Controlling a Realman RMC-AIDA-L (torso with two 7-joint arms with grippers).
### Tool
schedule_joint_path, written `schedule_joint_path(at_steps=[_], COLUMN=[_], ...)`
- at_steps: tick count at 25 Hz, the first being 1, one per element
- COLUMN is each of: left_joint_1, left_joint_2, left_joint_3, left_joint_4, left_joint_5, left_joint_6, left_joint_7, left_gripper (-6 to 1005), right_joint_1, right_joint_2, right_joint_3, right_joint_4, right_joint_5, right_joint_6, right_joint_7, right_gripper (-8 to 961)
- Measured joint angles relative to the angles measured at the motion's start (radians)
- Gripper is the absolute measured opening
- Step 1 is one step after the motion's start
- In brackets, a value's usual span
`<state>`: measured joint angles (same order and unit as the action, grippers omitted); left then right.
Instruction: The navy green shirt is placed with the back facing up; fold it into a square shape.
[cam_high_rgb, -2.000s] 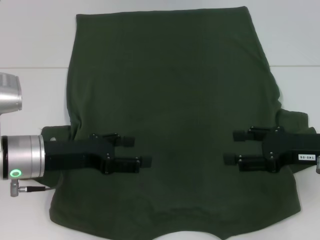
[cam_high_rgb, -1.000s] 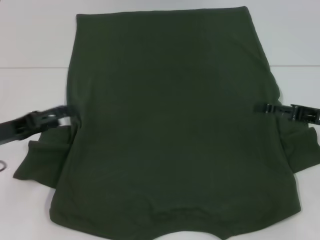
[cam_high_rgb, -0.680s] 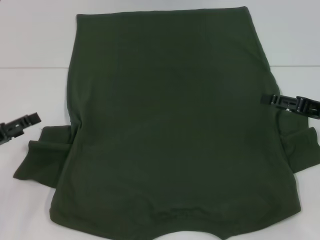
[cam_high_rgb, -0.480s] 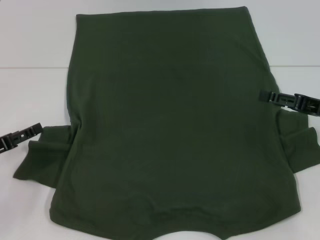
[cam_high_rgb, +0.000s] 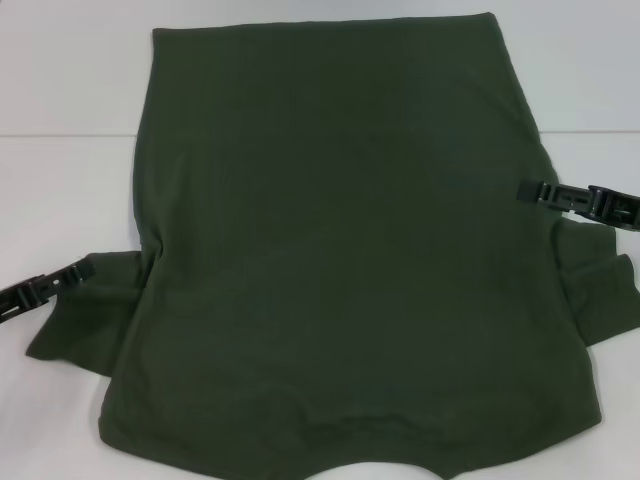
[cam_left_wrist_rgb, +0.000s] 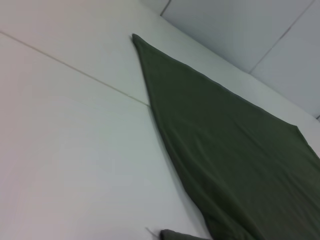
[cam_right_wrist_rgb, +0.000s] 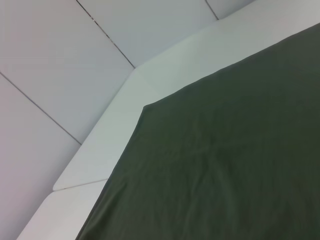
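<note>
Dark olive-green cotton T-shirt (cam_high_rgb: 340, 250) lies flat on white table (cam_high_rgb: 60, 200); left gripper (cam_high_rgb: 45, 285) and right gripper (cam_high_rgb: 570, 198) flank its sleeves, grip open or closed, can't tell.

no readable text, labels or numbers anywhere

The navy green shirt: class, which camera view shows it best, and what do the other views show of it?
The head view: the navy green shirt lies spread back-up, both sleeves visible. The left wrist view shows one long side edge and the bottom hem with both corners; the right wrist view only a corner and plain cloth.
</note>
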<state>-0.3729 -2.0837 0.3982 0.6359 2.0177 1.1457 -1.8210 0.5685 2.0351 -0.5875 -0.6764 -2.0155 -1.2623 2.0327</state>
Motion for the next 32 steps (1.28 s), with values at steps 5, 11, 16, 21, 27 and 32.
schedule_joint_path(at_steps=[5,11,16,21,27,32], left_joint_1=[-0.002,-0.003,0.001,-0.004,-0.016,-0.012], left_joint_2=[0.001,0.009,0.007,0.007,0.008,0.008], left_joint_3=[0.009,0.016,0.019,0.018,0.034,0.035], left_joint_4=[-0.011,-0.043,-0.044,-0.044,-0.043,-0.042], left_joint_5=[0.002,0.003,0.002,0.002,0.003,0.003], left_joint_6=[0.005,0.005,-0.002,-0.013,0.012,0.019], left_joint_7=[-0.007,-0.007,-0.008,-0.019,-0.032,-0.036], left_gripper=[919,919,919,919,919,919], right_joint_1=[-0.005,-0.008,-0.011,-0.013,-0.015,-0.021], right_joint_2=[0.0,0.001,0.002,0.004,0.005,0.004], right_joint_3=[0.001,0.002,0.002,0.002,0.003,0.005], right_joint_4=[0.0,0.0,0.0,0.0,0.0,0.0], right_joint_5=[0.0,0.0,0.0,0.0,0.0,0.0], right_joint_6=[0.0,0.0,0.0,0.0,-0.007,-0.006], right_joint_7=[0.0,0.001,0.001,0.001,0.001,0.001], right_gripper=[852,853,853,853,853,853])
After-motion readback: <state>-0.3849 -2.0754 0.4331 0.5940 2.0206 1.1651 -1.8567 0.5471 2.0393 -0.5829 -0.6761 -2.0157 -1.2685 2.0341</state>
